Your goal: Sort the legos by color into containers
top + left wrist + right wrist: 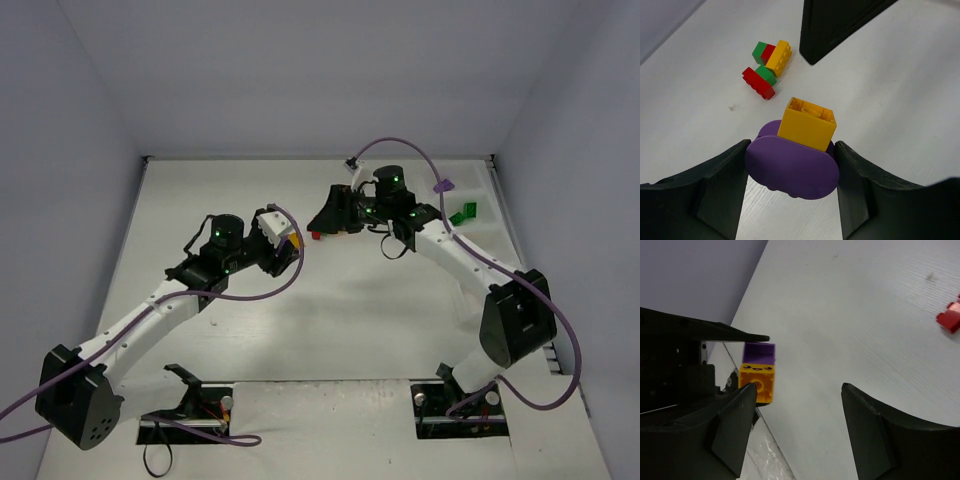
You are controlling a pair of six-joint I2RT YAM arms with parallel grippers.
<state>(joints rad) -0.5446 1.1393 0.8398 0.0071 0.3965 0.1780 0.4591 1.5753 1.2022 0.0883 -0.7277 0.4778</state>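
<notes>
Right wrist view: red lego [951, 319] cropped at edge.
Left gripper [792, 150] clamps purple-and-yellow legos [790, 172]; right gripper [799, 388] splayed wide.

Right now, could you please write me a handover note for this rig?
Left gripper: shut on a purple piece with a yellow brick on it.
Right gripper: open, empty, facing it.
A red-green-yellow cluster lies loose ahead; a green brick sits far right.
Sorting tray in view, some pieces visibly sorted; the rest is left.
</notes>
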